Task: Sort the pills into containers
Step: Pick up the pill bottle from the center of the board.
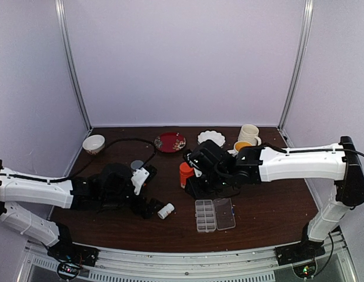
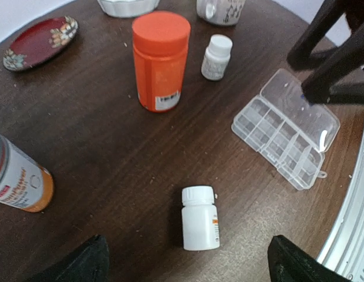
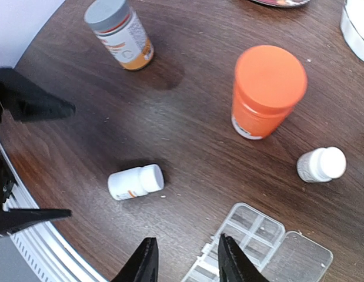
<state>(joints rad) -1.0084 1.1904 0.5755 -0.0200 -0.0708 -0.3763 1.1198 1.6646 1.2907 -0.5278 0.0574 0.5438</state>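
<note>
The containers are the compartments of a clear pill box (image 1: 206, 215) (image 2: 274, 143) (image 3: 247, 230) lying with its lid open near the table's front. One of the pills (image 2: 216, 195) (image 3: 163, 196) lies on the wood beside the cap of a small white bottle (image 1: 166, 211) (image 2: 200, 218) (image 3: 136, 182) on its side. Another tiny whitish bit (image 3: 262, 228) sits in a compartment. My left gripper (image 1: 152, 207) (image 2: 187, 261) is open, its fingertips either side of that bottle without touching it. My right gripper (image 1: 198, 189) (image 3: 184, 264) hovers open and empty between the bottle and the box.
An orange bottle (image 1: 186, 174) (image 2: 161, 61) (image 3: 267, 91), an upright small white bottle (image 2: 217, 57) (image 3: 321, 164) and a grey-capped bottle (image 1: 136, 166) (image 3: 119, 32) stand behind. A red plate (image 1: 170, 141), white bowl (image 1: 93, 143), scalloped dish (image 1: 211, 137) and mugs (image 1: 248, 134) line the back.
</note>
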